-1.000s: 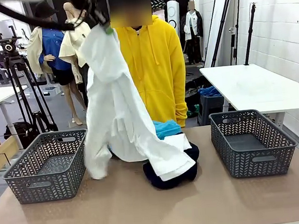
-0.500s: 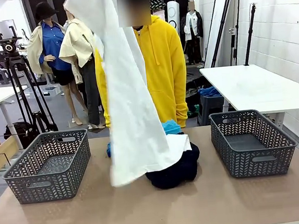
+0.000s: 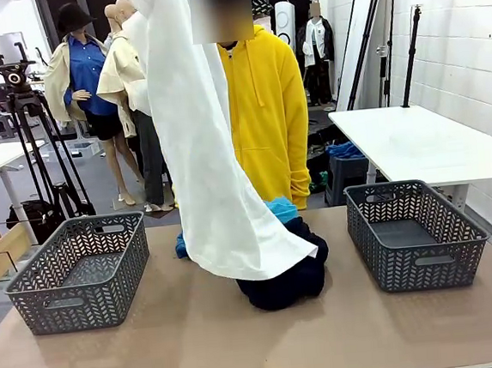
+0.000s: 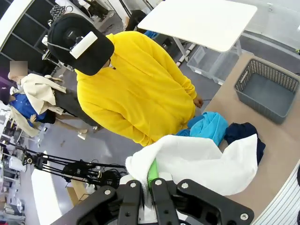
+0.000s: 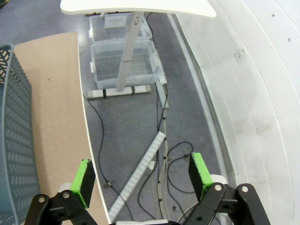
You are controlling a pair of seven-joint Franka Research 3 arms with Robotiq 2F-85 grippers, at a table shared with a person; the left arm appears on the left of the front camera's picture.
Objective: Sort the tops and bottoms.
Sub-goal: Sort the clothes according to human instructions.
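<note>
The white shirt (image 3: 206, 170) hangs from above the top edge of the front view, its hem draping over the clothes pile at mid table. My left gripper (image 4: 149, 180) is shut on the white shirt (image 4: 201, 161) and looks down from high up. Under it lie the bright blue tops (image 3: 276, 210) (image 4: 208, 126) and the dark navy bottoms (image 3: 285, 280) (image 4: 241, 132). My right gripper (image 5: 143, 173) is open and holds nothing, out past the table's right edge over the floor.
A grey basket (image 3: 79, 269) stands at the table's left and another grey basket (image 3: 414, 231) (image 4: 269, 89) at its right. A person in a yellow hoodie (image 3: 266, 113) (image 4: 136, 89) stands behind the pile. A white table (image 3: 414, 139) stands at the far right.
The white shirt has been lifted higher, off the top of the front view, and its hem still hangs over the pile. The gripper left that view.
</note>
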